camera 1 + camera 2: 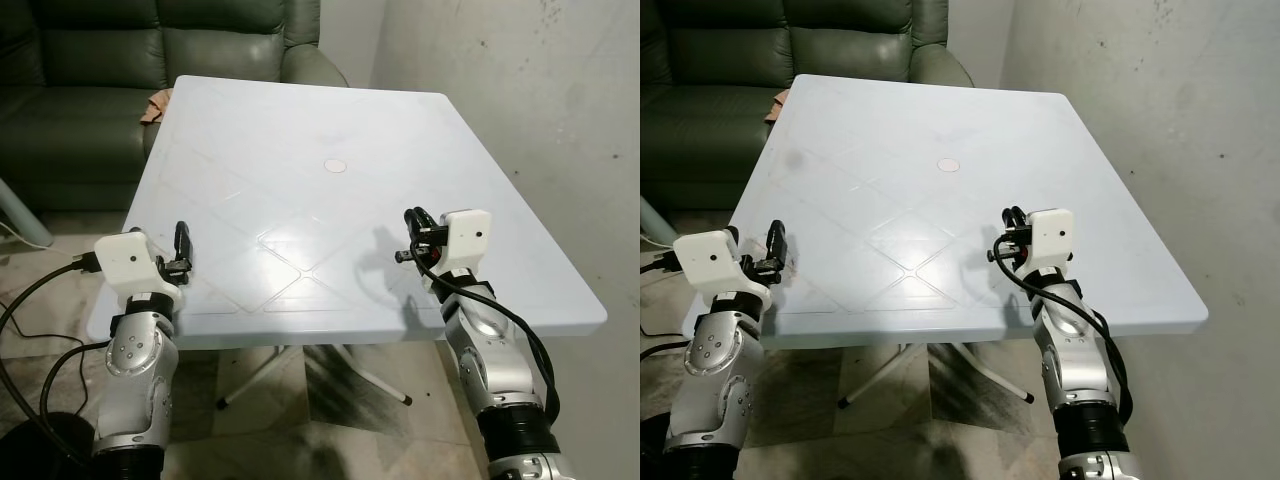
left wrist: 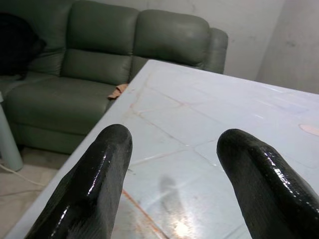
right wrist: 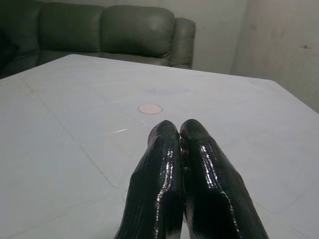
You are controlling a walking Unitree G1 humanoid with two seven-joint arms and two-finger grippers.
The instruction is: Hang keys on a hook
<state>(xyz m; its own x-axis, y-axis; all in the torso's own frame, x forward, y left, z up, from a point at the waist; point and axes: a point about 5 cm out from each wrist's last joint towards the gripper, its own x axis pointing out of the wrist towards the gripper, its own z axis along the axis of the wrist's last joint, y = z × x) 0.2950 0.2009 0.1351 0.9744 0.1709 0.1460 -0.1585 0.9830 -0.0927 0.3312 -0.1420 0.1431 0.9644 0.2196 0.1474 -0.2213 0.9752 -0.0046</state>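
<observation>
The left claw (image 1: 182, 245) hovered over the near left edge of the worktop (image 1: 330, 120), its two black fingers (image 2: 99, 174) spread wide with nothing between them. The right claw (image 1: 412, 232) hovered over the near right part of the same worktop, its fingers (image 3: 164, 184) pressed flat together; nothing could be seen pinched in them, so it looked clenched on itself rather than on any load.

Outward from the claws the worktop was pale plastic with faint diagonal lines and a small round pinkish cap (image 1: 335, 165) near its middle. Beyond the far edge of the worktop stood a dark green sofa (image 1: 120, 60), with a small tan scrap (image 1: 155, 105) lying on it just past the worktop's far left corner. To the right of the worktop rose a bare grey wall (image 1: 520, 80).

No keys and no hook could be made out anywhere around the worktop, so where the keys lay could not be told. By my judgement the task stood at its very start, in the searching step: the next move called for finding the keys, likely by turning away from the worktop, before any grasp
</observation>
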